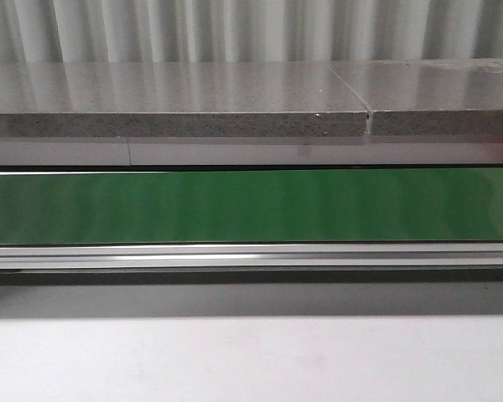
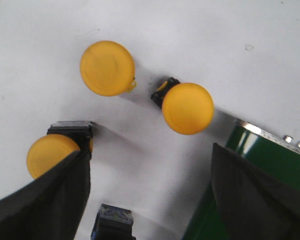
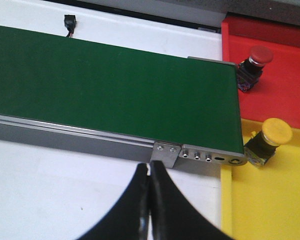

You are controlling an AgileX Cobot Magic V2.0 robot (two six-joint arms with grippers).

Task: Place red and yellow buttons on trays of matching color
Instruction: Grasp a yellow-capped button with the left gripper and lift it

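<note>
Three yellow buttons [image 2: 188, 108] are seen on the white worktop [image 2: 230, 45] under the left gripper [image 2: 150, 200], spread wide, empty. Right gripper [image 3: 149, 210] pinched closed, empty; left arm judged nearer.

front level, wrists overhead, sharing green belt [image 1: 251, 205]

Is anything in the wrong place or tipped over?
Colours match: the red-capped push-button is on the red tray, the yellow-capped one on the yellow tray. Both stand upright beside the green conveyor belt's end.
</note>
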